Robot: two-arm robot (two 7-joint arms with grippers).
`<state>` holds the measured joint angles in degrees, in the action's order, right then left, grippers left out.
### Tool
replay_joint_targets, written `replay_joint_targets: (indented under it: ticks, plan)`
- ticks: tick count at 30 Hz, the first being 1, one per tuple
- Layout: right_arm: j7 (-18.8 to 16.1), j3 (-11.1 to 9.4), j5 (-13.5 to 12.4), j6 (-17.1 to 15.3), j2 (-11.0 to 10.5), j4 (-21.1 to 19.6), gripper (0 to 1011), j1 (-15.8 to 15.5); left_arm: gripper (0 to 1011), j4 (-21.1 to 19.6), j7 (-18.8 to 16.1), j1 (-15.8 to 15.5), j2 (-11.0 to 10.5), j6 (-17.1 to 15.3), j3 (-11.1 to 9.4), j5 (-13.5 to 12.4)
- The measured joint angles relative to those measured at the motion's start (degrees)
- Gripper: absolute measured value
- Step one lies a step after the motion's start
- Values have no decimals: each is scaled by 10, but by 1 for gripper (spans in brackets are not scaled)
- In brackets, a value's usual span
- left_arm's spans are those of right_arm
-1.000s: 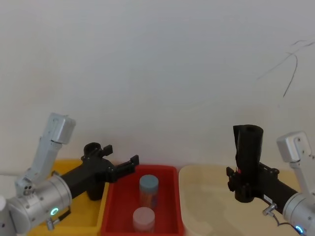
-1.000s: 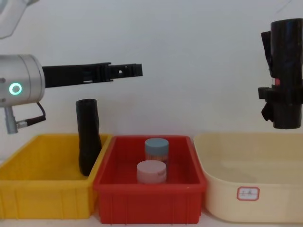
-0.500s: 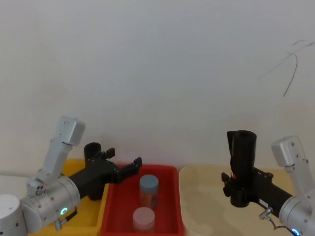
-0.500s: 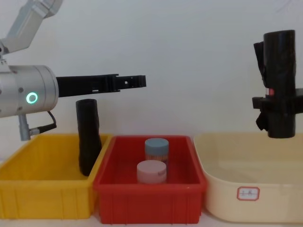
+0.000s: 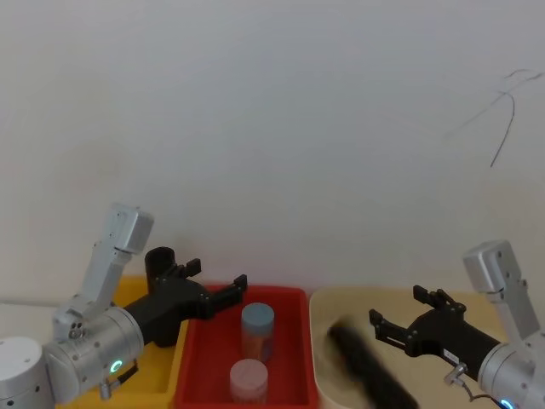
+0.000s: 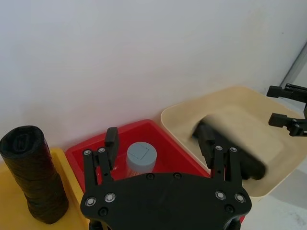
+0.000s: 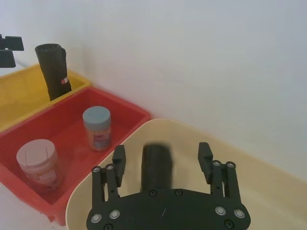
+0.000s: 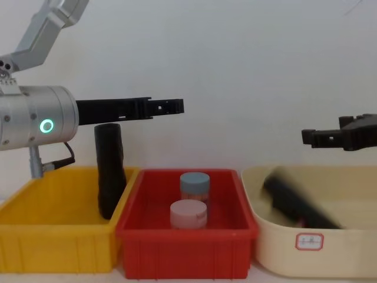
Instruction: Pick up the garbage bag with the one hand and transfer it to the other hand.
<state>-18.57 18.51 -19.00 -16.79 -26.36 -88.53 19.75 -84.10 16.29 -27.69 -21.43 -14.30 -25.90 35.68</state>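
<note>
The right end effector hangs empty over the beige tub at the lower right of the head view. Its two long fingers are spread wide apart and point toward the frame's left. Beneath it, clear of both fingers, the garbage bag lies inside the tub, smeared by blur. In the head view its long axis runs on a diagonal, from the tub's upper left down toward the bottom edge of the frame. In the chest view the roll is tilted, its higher end near the tub's left wall and its lower end further right. Whether it rests flat on the tub floor cannot be told. The right arm enters from the lower right corner, fingers held roughly level.

The left end effector has its fingers parted too and holds nothing. Its silver wrist, with a green ring glowing, sits at the left of the chest view. The fingers reach level toward the centre, above where the yellow bin meets the red bin. A second black roll stands nearly upright at the yellow bin's right end, below those fingers. In the red bin, a blue-lidded jar stands behind a pale-lidded jar.
</note>
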Motion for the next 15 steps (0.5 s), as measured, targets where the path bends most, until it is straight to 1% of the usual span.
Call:
replay_joint_targets:
  ticks: [2, 5, 15]
  plan:
    - [-1, 0, 0, 1, 0, 1, 960, 1, 1002, 0, 0, 0, 0, 0, 0, -1]
    - [-2, 1, 0, 2, 0, 2, 1000, 1, 1002, 1, -1, -1, 1, 0, -1, -1]
    - [-5, 2, 2, 2, 1, 4, 1000, 1, 1001, 3, -2, -2, 3, -1, -1, -3]
